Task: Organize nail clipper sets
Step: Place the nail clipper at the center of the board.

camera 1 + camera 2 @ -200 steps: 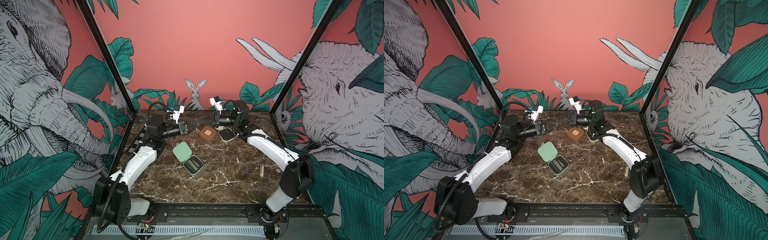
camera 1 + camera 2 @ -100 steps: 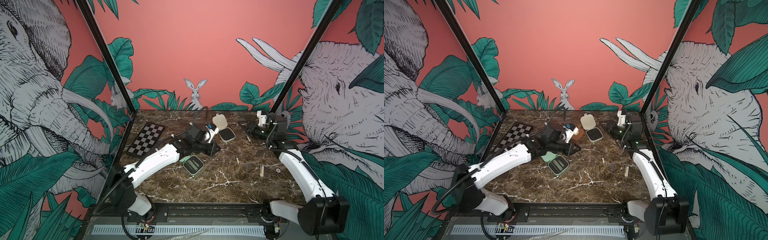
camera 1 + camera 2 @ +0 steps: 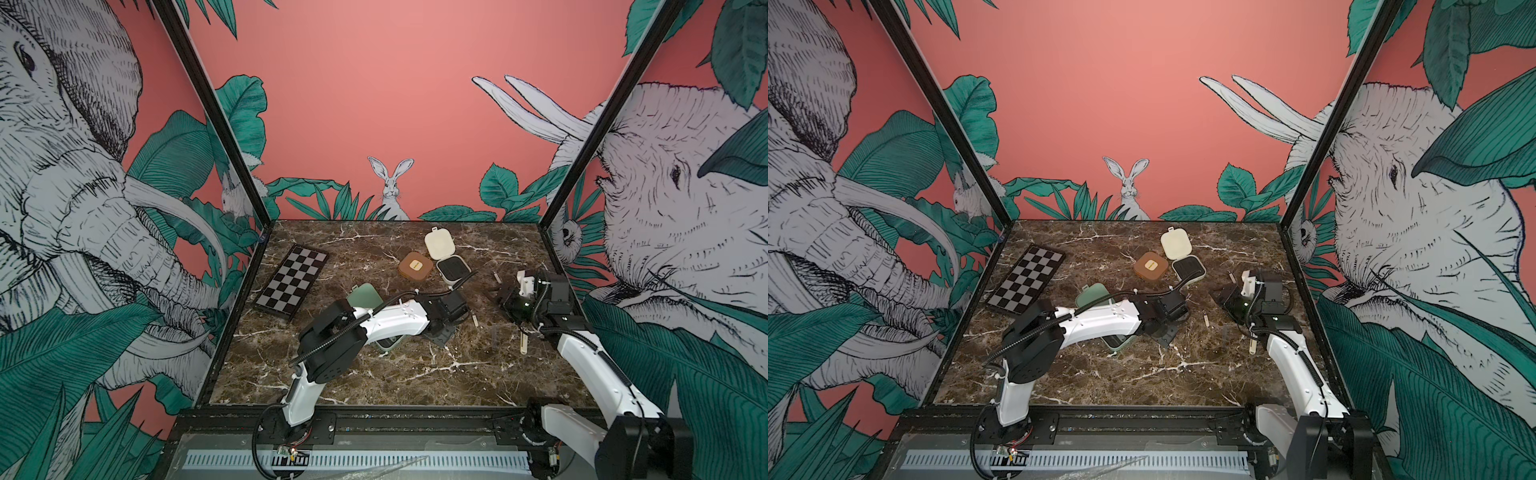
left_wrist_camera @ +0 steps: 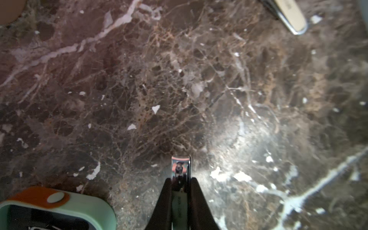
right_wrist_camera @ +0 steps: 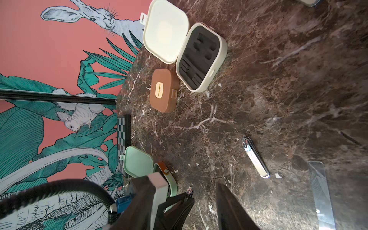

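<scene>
Starting at the left: the checkerboard [image 3: 293,282] lies just where it lay a second ago, and it's no part of this job. Next along, the green case [image 3: 365,296] sits open as before, but the left arm, up at the back a second ago, now stretches right across it and hides most of the base. And look what the left gripper [image 4: 181,182] has: its jaws are narrow, pinched on a slim tool [image 4: 180,166] with a shiny tip, low over bare marble [image 4: 179,89] just beside the green case's base. Whether the tip touches the marble I cannot tell. My read is that the piece is being lined up for the green insert, though its colour is hard to call between the fingers.

Further back, the brown case [image 3: 415,266] is closed and hasn't budged. The cream case [image 3: 439,246] stands open right against it, touching or nearly so, its black slots empty in the right wrist view. So cream looks like the set with the most left to do.

Right of centre, a cream clipper [image 5: 255,157], a clear file [image 5: 320,191] and a cream stick [image 3: 523,345] lie loose on the marble. Near them comes the big change: the right gripper [image 3: 500,302], back among the cases a second ago, has pulled out to the right side. Its jaws have spread wide and hold nothing. That frees it, I'd say, to collect those cream pieces next.
</scene>
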You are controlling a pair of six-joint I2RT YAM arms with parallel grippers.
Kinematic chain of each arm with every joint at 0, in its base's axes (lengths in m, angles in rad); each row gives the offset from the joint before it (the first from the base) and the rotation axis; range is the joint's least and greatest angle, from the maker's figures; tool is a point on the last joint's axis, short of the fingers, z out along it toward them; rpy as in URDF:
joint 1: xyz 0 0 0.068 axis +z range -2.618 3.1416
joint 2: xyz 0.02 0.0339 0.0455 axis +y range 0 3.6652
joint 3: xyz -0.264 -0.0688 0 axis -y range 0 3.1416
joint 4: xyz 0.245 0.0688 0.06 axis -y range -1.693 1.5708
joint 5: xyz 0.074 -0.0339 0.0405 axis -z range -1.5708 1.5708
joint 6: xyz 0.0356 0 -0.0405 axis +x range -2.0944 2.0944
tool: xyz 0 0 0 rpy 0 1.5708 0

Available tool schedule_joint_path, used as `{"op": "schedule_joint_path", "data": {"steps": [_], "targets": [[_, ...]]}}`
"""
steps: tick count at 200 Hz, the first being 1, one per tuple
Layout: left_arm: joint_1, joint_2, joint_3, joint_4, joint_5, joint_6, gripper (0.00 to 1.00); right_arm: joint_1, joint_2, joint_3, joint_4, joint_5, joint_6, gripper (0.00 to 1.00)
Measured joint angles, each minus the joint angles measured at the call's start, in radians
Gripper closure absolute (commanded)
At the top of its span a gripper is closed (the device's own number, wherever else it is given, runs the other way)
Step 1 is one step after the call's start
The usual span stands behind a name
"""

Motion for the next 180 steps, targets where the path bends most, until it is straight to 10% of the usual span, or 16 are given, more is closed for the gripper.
{"op": "schedule_joint_path", "data": {"steps": [63, 123, 180], "targets": [[-0.002, 0.061, 0.016, -0.006, -0.035, -0.014, 1.0, 0.0, 0.013, -0.001, 0.031, -0.021, 0.003, 0.47], [-0.003, 0.064, 0.018, 0.022, -0.01, -0.037, 0.58, 0.0, 0.016, -0.001, 0.042, -0.031, 0.007, 0.47], [-0.005, 0.026, -0.038, 0.051, 0.071, -0.071, 0.57, 0.0, 0.016, -0.001, 0.042, -0.037, 0.011, 0.48]]}}
